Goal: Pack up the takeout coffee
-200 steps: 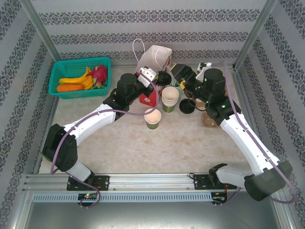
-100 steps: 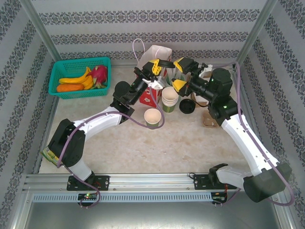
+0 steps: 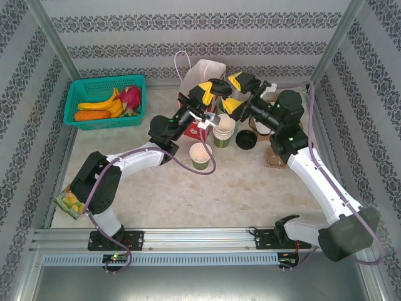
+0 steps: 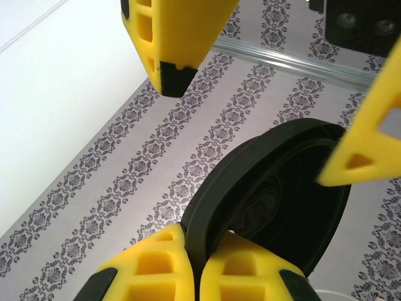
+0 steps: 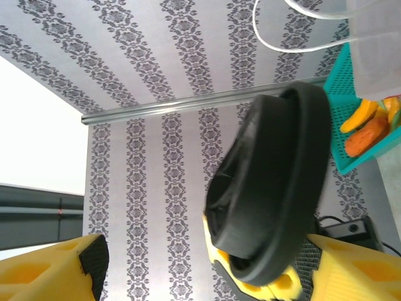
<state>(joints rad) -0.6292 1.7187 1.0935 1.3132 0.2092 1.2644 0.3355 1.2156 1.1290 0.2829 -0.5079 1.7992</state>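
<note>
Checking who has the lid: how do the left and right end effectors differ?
The left end effector is shut, pinching the rim of the black lid; the right end effector is open, fingers apart either side of that lid. Left grips; right grips nothing. Both have yellow fingers.

Our left gripper [image 4: 195, 254] pinches a black lid [image 4: 269, 200] by its rim.
We see its jaws closed on the lid's lower edge, with the lid standing tilted against a patterned wall [image 4: 94, 207]. Two other yellow fingers [image 4: 178, 31], spread wide, flank the lid, one at upper left and one overlapping its right edge. A metal rail [image 4: 282, 59] crosses the top.
</note>
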